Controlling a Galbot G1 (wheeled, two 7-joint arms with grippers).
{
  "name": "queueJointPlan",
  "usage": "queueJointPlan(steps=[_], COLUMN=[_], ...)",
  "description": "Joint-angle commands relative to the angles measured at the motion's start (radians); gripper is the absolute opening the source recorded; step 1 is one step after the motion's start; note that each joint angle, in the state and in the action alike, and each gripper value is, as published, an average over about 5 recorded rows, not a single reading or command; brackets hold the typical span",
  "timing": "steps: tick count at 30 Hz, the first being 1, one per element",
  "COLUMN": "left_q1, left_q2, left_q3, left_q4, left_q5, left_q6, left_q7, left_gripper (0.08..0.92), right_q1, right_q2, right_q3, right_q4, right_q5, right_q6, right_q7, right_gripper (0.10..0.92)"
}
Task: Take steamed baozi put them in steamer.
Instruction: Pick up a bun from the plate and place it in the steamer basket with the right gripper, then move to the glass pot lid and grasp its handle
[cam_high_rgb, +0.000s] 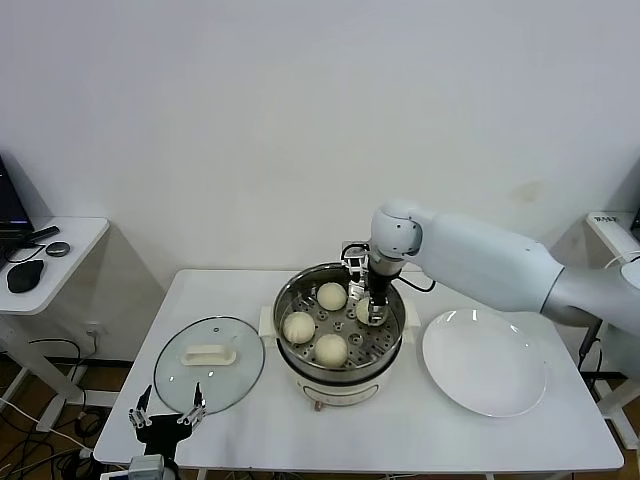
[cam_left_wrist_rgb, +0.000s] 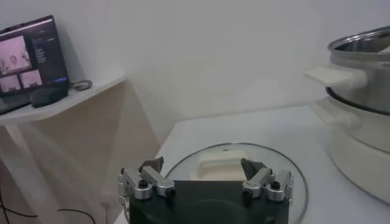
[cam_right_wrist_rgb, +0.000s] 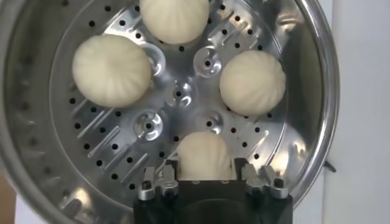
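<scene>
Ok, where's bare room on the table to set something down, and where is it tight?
The white plate is bare. Bare tabletop runs along the near edge in front of the steamer, and at the far left corner behind the glass lid. Crowded: the steamer tray holds four baozi, with the right gripper among them. The left gripper hovers off the near left corner.

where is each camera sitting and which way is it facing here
Head: on the robot's head, looking down at the table; both arms show, right pincer inside the steamer.
Left wrist: low by the table edge, facing the glass lid; left pincer open.
Right wrist: looking down into the steamer; right pincer around one baozi.
All three show the steamer.
</scene>
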Motion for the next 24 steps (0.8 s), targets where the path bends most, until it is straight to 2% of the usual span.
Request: queueJointPlan(steps=[1, 5, 16, 20, 24], left_q1=[0.003, 0.015, 0.086, 0.1, 0.098], left_q2=[-0.003, -0.014, -0.033, -0.035, -0.034], left_q3=[0.001, 0.0, 0.001, 0.0, -0.007], left_q4=[-0.005, -0.027, -0.087, -0.088, -0.072], left_q5=[0.003, 0.01, 0.024, 0.028, 0.032], left_q6=[0.0, 0.0, -0.02, -0.041, -0.077], left_q7=[0.0, -0.003, -0.029, -0.041, -0.054], left_gripper=[0.823, 0.823, 0.823, 0.823, 0.823], right_q1=[-0.024, -0.118, -0.576, -0.852, -1.13], right_q2=[-0.065, -0.16, -0.426, -0.417, -0.298], right_q3=[0.091, 0.338, 0.941, 1.267, 1.599], right_q4=[0.033, 0.088, 0.294, 0.352, 0.377], right_q5=[0.005, 0.046, 0.272, 0.309, 0.315], right_q6=[0.014, 0.055, 0.303, 0.36, 0.421], right_q7=[0.013, 0.089, 0.488, 0.61, 0.711], right_gripper=[0.767, 0.818, 0.823, 0.823, 0.823])
